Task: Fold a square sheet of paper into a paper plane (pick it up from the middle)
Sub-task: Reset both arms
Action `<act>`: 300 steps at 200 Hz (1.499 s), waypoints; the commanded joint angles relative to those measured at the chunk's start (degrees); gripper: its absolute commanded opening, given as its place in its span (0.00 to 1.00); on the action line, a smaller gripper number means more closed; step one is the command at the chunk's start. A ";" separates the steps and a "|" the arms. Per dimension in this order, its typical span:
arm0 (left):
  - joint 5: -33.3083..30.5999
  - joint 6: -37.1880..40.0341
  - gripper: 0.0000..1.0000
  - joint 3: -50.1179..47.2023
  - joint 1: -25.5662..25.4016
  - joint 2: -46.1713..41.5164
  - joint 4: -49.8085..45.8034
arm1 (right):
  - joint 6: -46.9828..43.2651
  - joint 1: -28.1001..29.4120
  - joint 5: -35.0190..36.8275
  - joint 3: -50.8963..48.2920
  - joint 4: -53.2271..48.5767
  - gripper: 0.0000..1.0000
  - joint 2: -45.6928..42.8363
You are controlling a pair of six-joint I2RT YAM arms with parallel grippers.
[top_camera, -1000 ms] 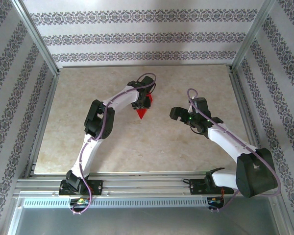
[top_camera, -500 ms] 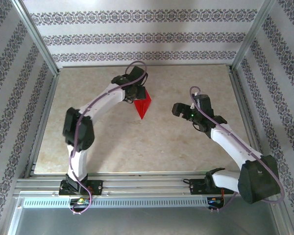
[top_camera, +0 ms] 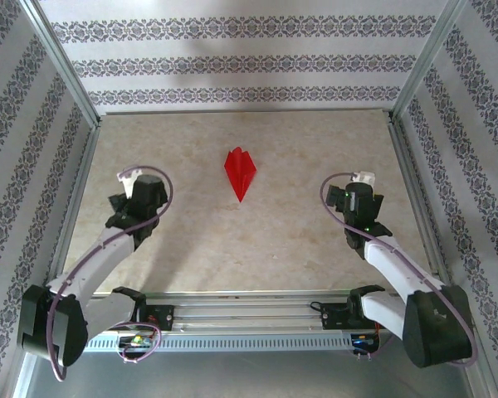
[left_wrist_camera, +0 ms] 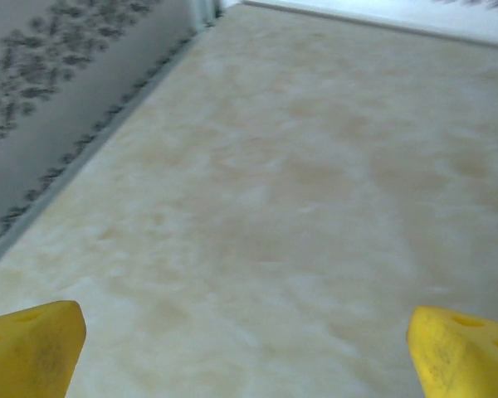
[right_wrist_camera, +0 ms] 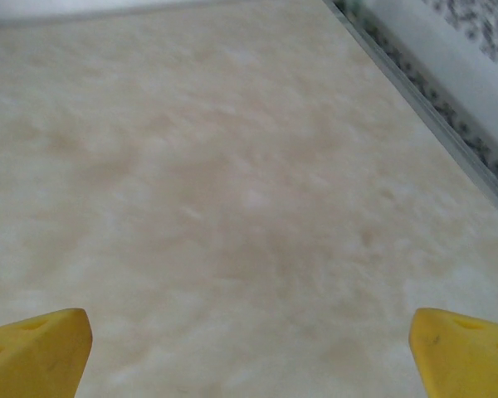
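The square sheet of paper now lies folded as a red paper plane [top_camera: 240, 172], a narrow dart with its tip pointing toward me, flat on the table's far middle. Nothing touches it. My left gripper [top_camera: 141, 189] is drawn back to the left side, well away from the plane. In the left wrist view the left gripper [left_wrist_camera: 249, 352] stands open, its yellow fingertips [left_wrist_camera: 33, 347] wide apart over bare table. My right gripper [top_camera: 361, 191] sits off to the right, also apart from the plane. The right wrist view shows the right gripper [right_wrist_camera: 249, 352] open, with nothing between its yellow fingertips [right_wrist_camera: 37, 348].
The beige marbled table [top_camera: 191, 240] is fenced by a metal frame and patterned walls [top_camera: 33, 166] on the left, right and back. The left wall's base [left_wrist_camera: 83, 157] shows close to the left gripper, and the right wall's base [right_wrist_camera: 432, 116] close to the right gripper.
My left gripper opened and let go of the red plane, then swung back to the near left. The right arm drew back to the right. The plane stays on the table.
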 commanded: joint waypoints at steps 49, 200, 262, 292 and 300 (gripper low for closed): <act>12.54 17.59 0.99 -15.94 7.96 9.22 46.56 | -10.68 -2.89 -7.67 -4.39 29.78 0.98 11.55; 25.86 21.04 0.99 -13.55 11.10 30.12 64.27 | -10.69 -7.20 -21.45 -3.06 43.19 0.98 25.12; 29.27 21.62 0.99 -12.68 11.64 30.43 63.21 | -10.69 -7.20 -21.44 -3.06 43.10 0.98 25.19; 30.10 21.34 0.99 -12.25 12.07 30.25 61.85 | -10.69 -7.20 -21.41 -3.01 43.10 0.98 25.24; 30.10 21.24 0.99 -12.31 12.12 30.19 61.92 | -10.65 -7.20 -21.41 -3.09 43.10 0.98 25.22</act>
